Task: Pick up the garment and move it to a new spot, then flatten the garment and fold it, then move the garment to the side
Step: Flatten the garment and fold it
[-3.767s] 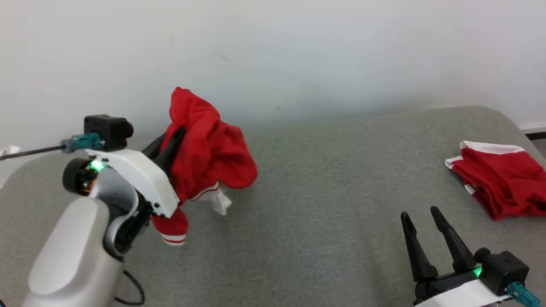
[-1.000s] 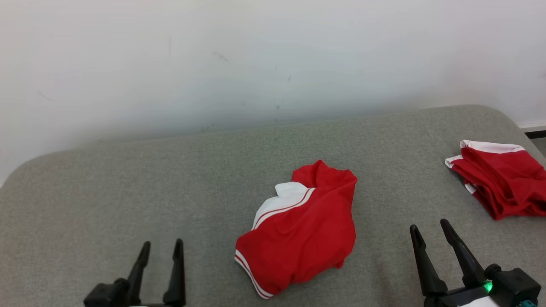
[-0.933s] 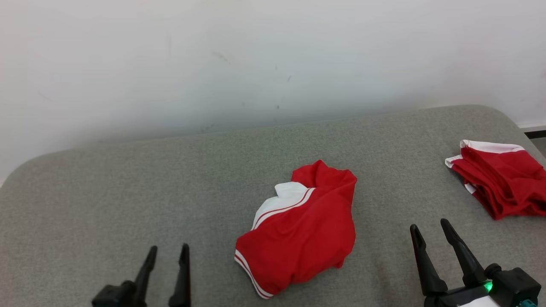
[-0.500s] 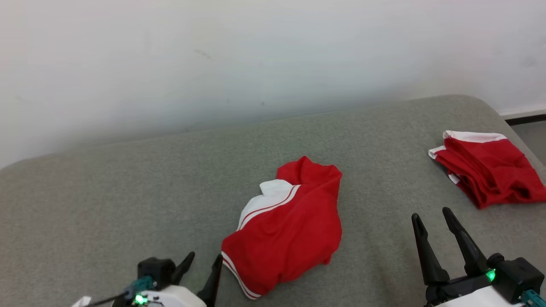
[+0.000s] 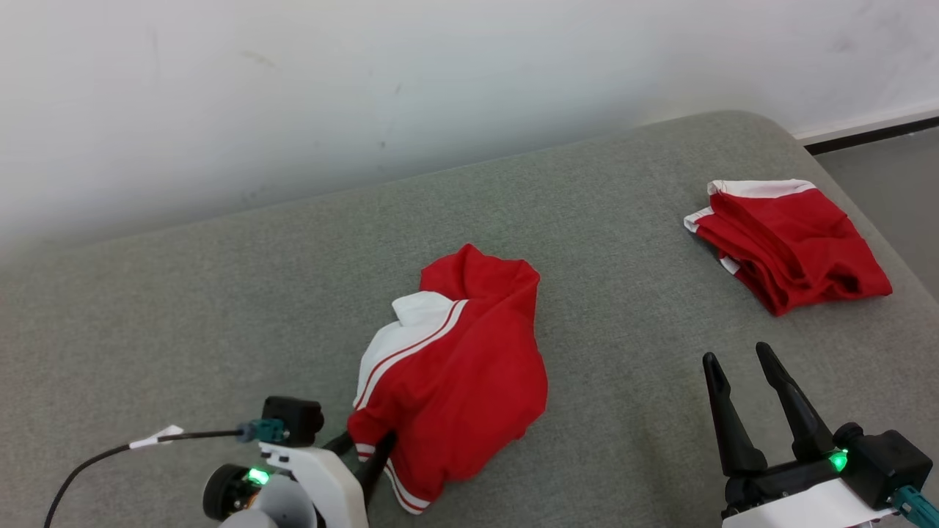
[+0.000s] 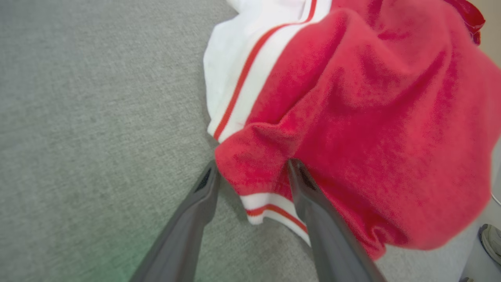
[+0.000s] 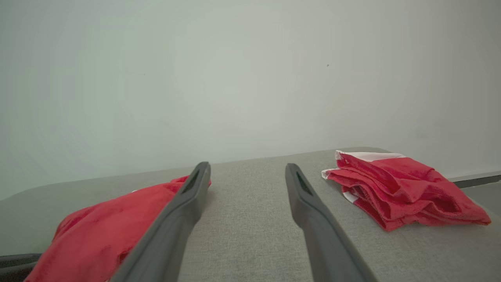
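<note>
Closer, garment hem (image 6: 270,203) inside left end effector (image 6: 252,169)

At seven o'clock in the head view, the left end effector (image 5: 367,440) has two long, dark, tapered fingers (image 6: 184,235) on a white wrist shell (image 5: 323,477). The shell carries a green light (image 5: 257,477), a black camera block (image 5: 293,418), a teal plug (image 5: 260,430) and a black cable (image 5: 88,462) with a white tag (image 5: 155,437). At five o'clock, the right end effector (image 5: 735,353) matches it in colours and parts.
</note>
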Controlling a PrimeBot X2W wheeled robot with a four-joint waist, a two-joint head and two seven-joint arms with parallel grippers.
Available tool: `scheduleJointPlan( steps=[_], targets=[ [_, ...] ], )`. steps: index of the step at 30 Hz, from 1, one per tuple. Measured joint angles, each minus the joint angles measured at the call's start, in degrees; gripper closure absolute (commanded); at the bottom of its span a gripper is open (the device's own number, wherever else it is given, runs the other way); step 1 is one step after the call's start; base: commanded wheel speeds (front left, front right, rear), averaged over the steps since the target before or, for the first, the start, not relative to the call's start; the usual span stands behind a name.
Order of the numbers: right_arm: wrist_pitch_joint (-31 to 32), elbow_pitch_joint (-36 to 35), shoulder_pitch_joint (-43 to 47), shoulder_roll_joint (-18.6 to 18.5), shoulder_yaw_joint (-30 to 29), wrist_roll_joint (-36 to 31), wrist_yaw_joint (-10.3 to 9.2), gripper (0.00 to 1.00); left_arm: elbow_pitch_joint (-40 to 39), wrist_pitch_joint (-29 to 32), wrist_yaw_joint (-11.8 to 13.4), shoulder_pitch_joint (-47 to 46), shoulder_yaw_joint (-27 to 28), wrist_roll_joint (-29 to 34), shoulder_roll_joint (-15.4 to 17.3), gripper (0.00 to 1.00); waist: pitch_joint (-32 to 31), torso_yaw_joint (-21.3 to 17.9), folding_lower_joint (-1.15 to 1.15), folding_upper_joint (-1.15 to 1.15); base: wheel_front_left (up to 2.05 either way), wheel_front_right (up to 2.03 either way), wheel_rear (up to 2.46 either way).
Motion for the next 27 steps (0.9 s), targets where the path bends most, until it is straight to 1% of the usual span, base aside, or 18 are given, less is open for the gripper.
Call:
scheduleJointPlan(
  steps=[3, 6, 10, 12, 15, 19, 22, 27],
  targets=[
    [0.0, 0.2, 0.0, 0.1, -0.3, 0.0, 0.00, 0.00, 0.0, -0.2, 0.0, -0.4, -1.9, -1.5, 0.9, 1.00, 0.4, -0.9, 0.00, 0.00, 0.00, 0.00, 0.00],
    [0.0, 0.4, 0.0, 0.4, -0.5, 0.0, 0.00, 0.00, -0.1, -1.9, 0.0, -0.5, -2.4, -2.5, 1.8, 1.00, 0.0, -1.0, 0.00, 0.00, 0.00, 0.00, 0.00],
    [0.0, 0.7, 0.5, 0.3, -1.2, 0.0, 0.00, 0.00, -2.0, -4.4, 0.0, -0.9, -1.0, -3.8, 1.7, 1.00, -0.9, -0.1, 0.00, 0.00, 0.00, 0.00, 0.00],
    [0.0, 0.7, 0.5, 0.1, -1.4, 0.0, 0.00, 0.00, -3.3, -5.1, 0.7, -1.5, 0.3, -4.3, 1.8, 1.00, -1.3, 0.7, 0.00, 0.00, 0.00, 0.00, 0.00],
    [0.0, 0.6, 0.7, -0.3, -1.7, -0.1, -0.01, 0.00, -5.2, -5.6, 2.7, -2.4, 2.6, -5.3, 2.9, 1.00, -1.8, 2.1, 0.00, 0.00, 0.00, 0.00, 0.00],
    [0.0, 0.2, 0.7, -0.3, -1.9, -0.2, 0.00, 0.00, -5.3, -5.8, 5.9, -3.0, 6.9, -7.1, 5.4, 1.00, -1.9, 3.8, 0.00, 0.00, 0.00, 0.00, 0.00],
    [0.0, -0.1, 0.7, -0.3, -1.8, -0.2, 0.00, 0.00, -3.3, -6.4, 7.8, -3.1, 9.8, -7.6, 7.6, 1.00, -1.1, 4.5, 0.00, 0.00, 0.00, 0.00, 0.00],
    [0.0, -0.4, 0.2, -0.4, -1.4, -0.2, 0.00, 0.00, 0.8, -9.0, 12.3, -3.1, 14.3, -8.3, 9.6, 1.00, 0.7, 4.8, 0.00, 0.00, 0.00, 0.00, 0.00]
  ],
)
